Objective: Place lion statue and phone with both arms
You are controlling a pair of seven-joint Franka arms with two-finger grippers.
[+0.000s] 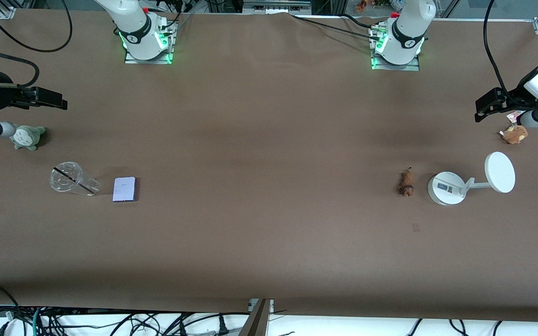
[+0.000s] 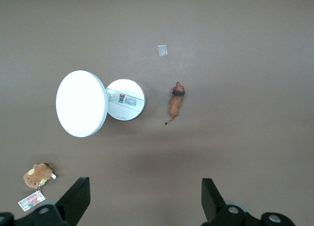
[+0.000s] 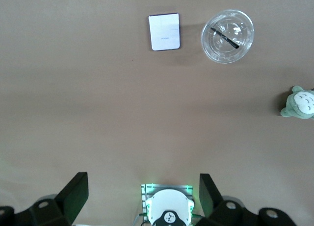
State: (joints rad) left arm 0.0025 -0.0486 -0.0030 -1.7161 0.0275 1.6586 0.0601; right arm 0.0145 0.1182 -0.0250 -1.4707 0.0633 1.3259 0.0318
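Front view: two Franka arms are waiting at either end of a brown table (image 1: 269, 140), both hands high and carrying nothing. The left gripper (image 1: 484, 109) is hanging over the table's edge above a brown plush (image 1: 514, 134). The right gripper (image 1: 47, 99) is hanging above a grey-green plush (image 1: 27, 136). One lion statue (image 1: 406, 182) is lying just beside a white stand (image 1: 446, 188) at the left arm's end, nearer to the camera than the left gripper. One phone (image 1: 124, 189) is lying flat beside a clear cup (image 1: 70, 179) at the right arm's end, nearer to the camera than the right gripper. Only this view is showing both ends together.

Left wrist view: the left gripper (image 2: 144, 201) is holding its fingers (image 2: 76, 196) wide apart, with bare table between them. Below it are lying one lion statue (image 2: 175, 102), one white stand (image 2: 125, 99) with its disc tilted, one brown plush (image 2: 37, 174) with a tag, and a small pale scrap (image 2: 163, 50), barely visible from the front. Nothing is standing between gripper and statue.

Right wrist view: the right gripper (image 3: 142, 194) is likewise spread wide, its fingers (image 3: 76, 191) framing the right arm's green-lit base (image 3: 167, 206). One phone (image 3: 165, 32), one clear cup (image 3: 227, 36) with a dark straw inside, and one grey-green plush (image 3: 298, 102) are lying apart from each other, the phone unobstructed.
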